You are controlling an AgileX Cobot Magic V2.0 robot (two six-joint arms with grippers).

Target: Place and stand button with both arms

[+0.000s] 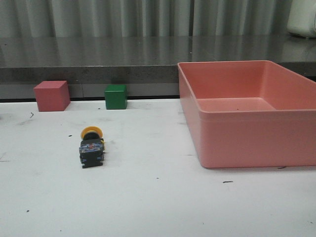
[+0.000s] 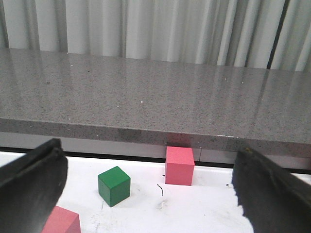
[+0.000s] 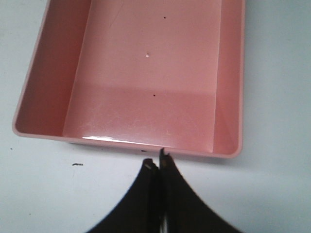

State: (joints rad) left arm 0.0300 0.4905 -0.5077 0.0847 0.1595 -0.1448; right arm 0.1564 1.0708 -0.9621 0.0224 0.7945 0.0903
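Observation:
The button point(image 1: 92, 148) lies on its side on the white table at the left. Its yellow cap point(image 1: 92, 132) points away from me and its black body is toward me. Neither arm shows in the front view. In the left wrist view my left gripper point(image 2: 148, 155) is open wide, with one dark finger point(image 2: 29, 189) at each side and nothing between them. The button is out of that view. My right gripper point(image 3: 156, 164) is shut and empty, its tips over the table just short of the pink bin's near rim point(image 3: 126, 143).
A large empty pink bin point(image 1: 237, 140) fills the right of the table. A pink cube point(image 1: 51, 96) and a green cube point(image 1: 115, 96) stand by the back ledge. The left wrist view shows a green cube point(image 2: 114, 185), a pink cube point(image 2: 179, 165) and another pink corner point(image 2: 60, 221).

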